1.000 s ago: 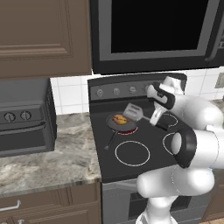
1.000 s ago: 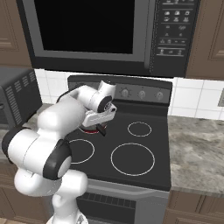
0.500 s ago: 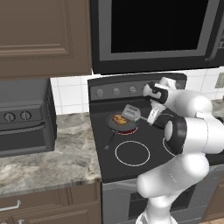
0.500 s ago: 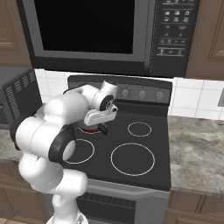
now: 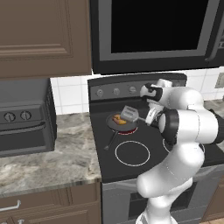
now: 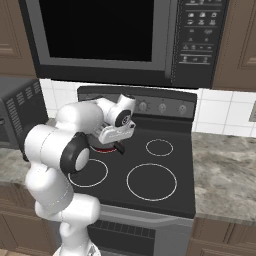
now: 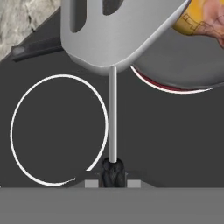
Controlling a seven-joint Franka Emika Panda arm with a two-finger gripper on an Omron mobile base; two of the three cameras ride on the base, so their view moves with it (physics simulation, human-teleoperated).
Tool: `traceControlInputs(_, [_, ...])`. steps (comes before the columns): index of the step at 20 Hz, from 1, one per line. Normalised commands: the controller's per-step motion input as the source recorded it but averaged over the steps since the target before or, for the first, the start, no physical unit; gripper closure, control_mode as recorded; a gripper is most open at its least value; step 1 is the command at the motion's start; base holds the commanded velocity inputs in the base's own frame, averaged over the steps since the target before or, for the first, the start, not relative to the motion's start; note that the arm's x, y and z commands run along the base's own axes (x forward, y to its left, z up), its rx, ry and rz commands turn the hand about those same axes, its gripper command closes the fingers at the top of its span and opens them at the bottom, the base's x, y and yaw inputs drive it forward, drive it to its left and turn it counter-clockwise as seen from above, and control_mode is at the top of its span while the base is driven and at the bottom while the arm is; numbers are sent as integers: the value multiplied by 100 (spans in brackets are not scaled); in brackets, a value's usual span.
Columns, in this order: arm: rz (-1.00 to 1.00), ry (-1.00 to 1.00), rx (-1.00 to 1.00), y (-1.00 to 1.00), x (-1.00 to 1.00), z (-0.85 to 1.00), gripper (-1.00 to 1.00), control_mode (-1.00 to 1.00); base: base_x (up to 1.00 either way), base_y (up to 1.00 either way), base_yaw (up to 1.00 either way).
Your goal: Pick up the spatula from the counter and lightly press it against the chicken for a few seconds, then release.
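End effector (image 7: 112, 183) clenched on the spatula (image 7: 113, 35) handle. The shaft points straight ahead, blade over the pan (image 7: 183, 72), chicken (image 7: 204, 19) just beyond the blade's far corner.

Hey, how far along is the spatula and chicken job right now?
Done: the spatula is off the counter, clamped by its handle in the shut pincer. In hand: its blade hangs at the chicken in the pan; contact is unclear. Left: the press, then release.
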Motion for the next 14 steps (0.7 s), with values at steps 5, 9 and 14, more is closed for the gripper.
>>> traceControlInputs(5, [2, 0, 0, 0, 16, -2, 100, -100, 0, 0, 0])
traceControlInputs(9, [2, 0, 0, 0, 18, -3, 100, -100, 0, 0, 0])
traceControlInputs(14, [2, 0, 0, 0, 13, -10, 100, -100, 0, 0, 0])
